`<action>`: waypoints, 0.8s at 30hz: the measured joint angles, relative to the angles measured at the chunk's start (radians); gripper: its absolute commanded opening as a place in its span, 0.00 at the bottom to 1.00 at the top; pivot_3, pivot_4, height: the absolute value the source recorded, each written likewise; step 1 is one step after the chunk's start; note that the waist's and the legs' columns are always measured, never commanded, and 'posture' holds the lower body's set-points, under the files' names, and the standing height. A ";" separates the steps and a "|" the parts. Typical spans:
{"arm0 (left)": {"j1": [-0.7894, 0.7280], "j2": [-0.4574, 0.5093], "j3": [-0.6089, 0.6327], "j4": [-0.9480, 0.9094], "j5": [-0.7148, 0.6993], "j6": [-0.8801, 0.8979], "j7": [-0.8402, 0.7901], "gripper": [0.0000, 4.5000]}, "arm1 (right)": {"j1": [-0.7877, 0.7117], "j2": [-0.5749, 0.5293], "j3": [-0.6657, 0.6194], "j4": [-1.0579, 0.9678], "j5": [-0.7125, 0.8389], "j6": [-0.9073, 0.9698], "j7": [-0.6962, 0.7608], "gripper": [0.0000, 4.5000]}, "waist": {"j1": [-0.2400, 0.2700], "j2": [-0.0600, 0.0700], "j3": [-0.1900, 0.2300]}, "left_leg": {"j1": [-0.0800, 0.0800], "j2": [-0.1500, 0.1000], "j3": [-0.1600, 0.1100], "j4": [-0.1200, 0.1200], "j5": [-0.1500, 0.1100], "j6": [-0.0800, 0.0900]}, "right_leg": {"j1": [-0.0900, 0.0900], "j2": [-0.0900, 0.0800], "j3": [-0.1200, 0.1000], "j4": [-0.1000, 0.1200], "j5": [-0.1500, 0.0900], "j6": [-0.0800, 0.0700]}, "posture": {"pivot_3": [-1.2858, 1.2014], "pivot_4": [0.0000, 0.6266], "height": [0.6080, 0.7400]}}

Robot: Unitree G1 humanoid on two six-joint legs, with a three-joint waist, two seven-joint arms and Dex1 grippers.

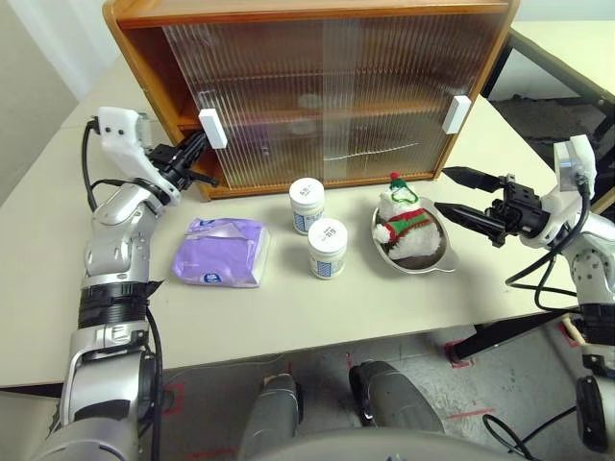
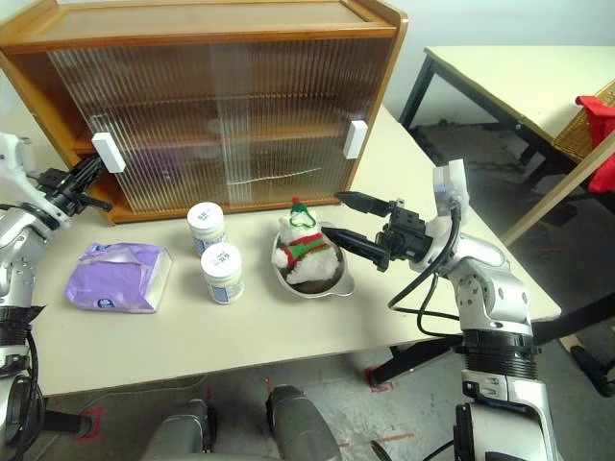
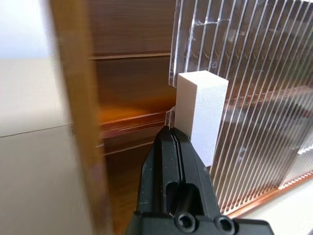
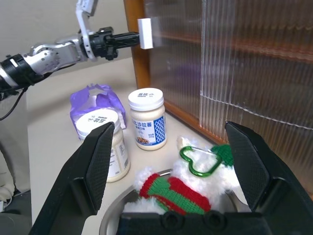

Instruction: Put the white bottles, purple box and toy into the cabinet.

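The cabinet (image 1: 317, 86) stands at the back of the table (image 1: 288, 307), and both of its see-through sliding doors are pulled across the front. At the left end a narrow strip of the inside is bare. The left door (image 1: 259, 106) has a white block handle (image 1: 212, 128) on its left edge. The block stands upright, long side up and down.

The left gripper (image 1: 197, 149) is pressed shut, with its two black fingers together like one stick. It points at that handle from the left side, and the tips sit right against the handle's left face. So the door lies to the right of the gripper. The likely next move is a sideways push to the right, to slide the door open. The left arm is the near one for this job.

In front of the cabinet lie the things to put away. The purple box (image 1: 219, 252) lies flat on the left. The two white bottles (image 1: 317, 226) stand upright in the middle, one just behind the other. The toy (image 1: 404, 226) sits in a shiny metal bowl (image 1: 428, 261) on the right.

The right gripper (image 1: 459, 197) is wide open and holds nothing. It hangs just to the right of the toy, with its fingers pointing left at it. It is the nearer one to the toy.
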 measured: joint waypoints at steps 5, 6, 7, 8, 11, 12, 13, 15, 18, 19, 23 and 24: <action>-0.052 -0.026 -0.048 0.048 0.024 -0.018 -0.028 0.01 | 0.008 0.000 -0.001 -0.018 0.011 0.003 -0.007 1.00 | -0.001 0.000 0.000 | -0.001 0.000 -0.003 0.006 0.000 0.001 | 0.002 -0.001 0.000 0.000 0.001 0.003 | 0.41 0.11 1.00; -0.059 -0.035 -0.056 0.053 0.027 -0.022 -0.030 0.01 | 0.010 -0.001 -0.001 -0.020 0.014 0.005 -0.009 1.00 | -0.002 0.000 0.000 | -0.001 0.000 -0.003 0.006 0.000 0.001 | 0.002 -0.002 0.001 -0.001 0.001 0.003 | 0.41 0.11 1.00; -0.067 -0.044 -0.061 0.059 0.030 -0.024 -0.033 0.01 | 0.012 -0.001 -0.002 -0.021 0.017 0.007 -0.011 1.00 | -0.003 0.000 0.000 | -0.001 0.000 -0.003 0.007 0.000 0.001 | 0.002 -0.002 0.001 -0.001 0.001 0.003 | 0.41 0.11 1.00; -0.072 -0.052 -0.064 0.062 0.033 -0.025 -0.034 0.01 | 0.013 -0.001 -0.002 -0.022 0.019 0.010 -0.012 1.00 | -0.005 0.000 0.000 | -0.001 0.000 -0.003 0.007 0.000 0.001 | 0.002 -0.002 0.001 -0.001 0.001 0.003 | 0.41 0.11 1.00; -0.088 -0.077 -0.085 0.067 0.041 -0.028 -0.041 0.01 | 0.018 -0.001 -0.003 -0.025 0.026 0.014 -0.015 1.00 | -0.007 0.000 0.000 | -0.002 -0.001 -0.003 0.007 0.000 0.001 | 0.002 -0.002 0.001 -0.001 0.001 0.003 | 0.41 0.11 1.00; -0.092 -0.100 -0.098 0.066 0.044 -0.029 -0.041 0.01 | 0.018 -0.001 -0.003 -0.028 0.028 0.014 -0.016 1.00 | -0.007 0.000 0.000 | -0.002 -0.002 -0.002 0.007 0.000 0.001 | 0.002 -0.002 0.001 -0.001 0.000 0.004 | 0.41 0.11 1.00; -0.096 -0.128 -0.109 0.062 0.046 -0.029 -0.041 0.01 | 0.018 -0.001 -0.003 -0.032 0.029 0.014 -0.017 1.00 | -0.007 0.000 0.000 | -0.002 -0.002 -0.002 0.007 0.000 0.001 | 0.002 -0.002 0.001 -0.001 0.000 0.004 | 0.41 0.11 1.00; -0.101 -0.176 -0.146 0.058 0.053 -0.028 -0.042 0.01 | 0.018 -0.001 -0.003 -0.039 0.030 0.014 -0.019 1.00 | -0.007 0.000 0.000 | -0.004 -0.004 -0.001 0.007 0.000 0.002 | 0.002 -0.002 0.001 -0.002 0.000 0.006 | 0.41 0.11 1.00; -0.107 -0.220 -0.178 0.058 0.057 -0.025 -0.043 0.01 | 0.018 -0.002 -0.003 -0.051 0.032 0.016 -0.022 1.00 | -0.018 0.000 0.000 | -0.006 -0.008 0.001 0.007 -0.002 0.004 | 0.001 -0.001 0.001 -0.004 0.000 0.009 | 0.40 0.11 1.00; -0.113 -0.225 -0.178 0.058 0.058 -0.025 -0.043 0.01 | 0.018 -0.003 -0.003 -0.053 0.034 0.017 -0.022 1.00 | -0.022 0.000 0.000 | -0.006 -0.010 0.001 0.007 -0.002 0.004 | 0.001 -0.001 0.001 -0.004 0.000 0.010 | 0.40 0.11 1.00; -0.131 -0.232 -0.178 0.058 0.060 -0.024 -0.042 0.01 | 0.018 -0.007 -0.003 -0.060 0.050 0.021 -0.021 1.00 | -0.036 0.001 0.000 | -0.007 -0.012 0.002 0.006 -0.003 0.005 | 0.002 -0.001 0.001 -0.009 0.000 0.011 | 0.41 0.11 1.00; -0.131 -0.232 -0.178 0.057 0.060 -0.023 -0.042 0.01 | 0.018 -0.007 -0.003 -0.063 0.053 0.023 -0.021 1.00 | -0.038 0.001 0.000 | -0.008 -0.012 0.003 0.006 -0.003 0.005 | 0.002 -0.001 0.000 -0.010 0.000 0.012 | 0.41 0.11 1.00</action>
